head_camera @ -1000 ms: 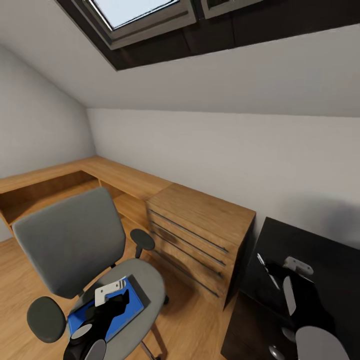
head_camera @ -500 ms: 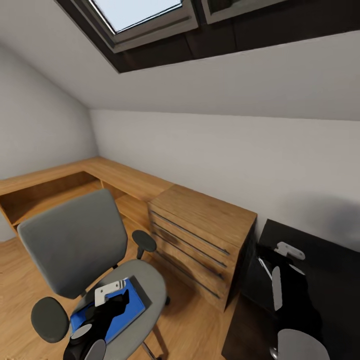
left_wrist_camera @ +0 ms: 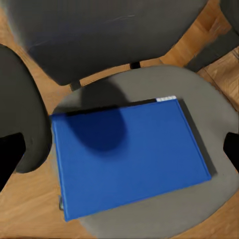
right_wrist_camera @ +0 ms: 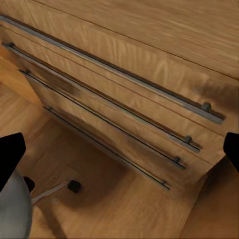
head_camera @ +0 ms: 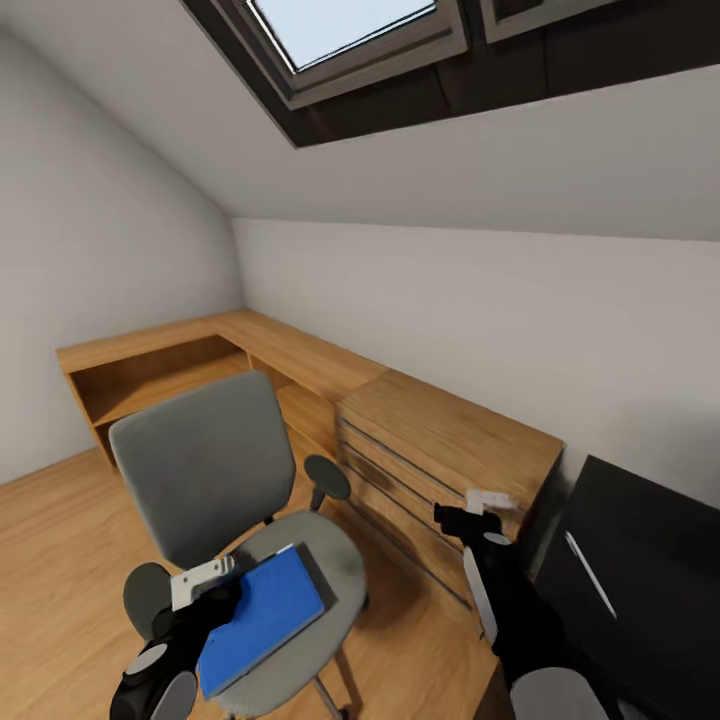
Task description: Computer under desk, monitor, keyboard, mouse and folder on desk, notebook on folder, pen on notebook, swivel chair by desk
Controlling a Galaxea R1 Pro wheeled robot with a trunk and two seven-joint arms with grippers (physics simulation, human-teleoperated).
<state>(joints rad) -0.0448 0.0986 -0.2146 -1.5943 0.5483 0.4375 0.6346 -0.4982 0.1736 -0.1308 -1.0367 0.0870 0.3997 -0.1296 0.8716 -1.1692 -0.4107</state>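
Blue folder (left_wrist_camera: pixel 128 154) lies flat on the seat of the swivel chair (head_camera: pixel 205 465), taking up most of the seat pad. In the left wrist view its full outline is clear: a rectangle with its long axis running across the seat from one armrest side to the other, slightly skewed, one long edge toward the backrest. A dark strip with a pale end shows along that backrest-side edge (cannot tell whether this is a separate thing under the folder or the folder's own spine). The head view gives less of this: there the folder (head_camera: pixel 262 615) is partly hidden by the left arm, and reads as tilted, one corner toward the seat's front edge.

Left gripper (head_camera: pixel 205 590) hovers above the folder near the seat's left edge; its fingers show only as dark shapes at the margins of the left wrist view, set wide apart, nothing between them.

Right gripper (head_camera: pixel 462 517) hangs in front of the wooden drawer cabinet (head_camera: pixel 440 465), well apart from the chair. The right wrist view shows the cabinet's long bar handles, wood floor and one chair caster; fingers again spread, empty.

Black desk (head_camera: pixel 640 570) sits at the cabinet's far side, a thin white pen (head_camera: pixel 590 574) lying on its top.
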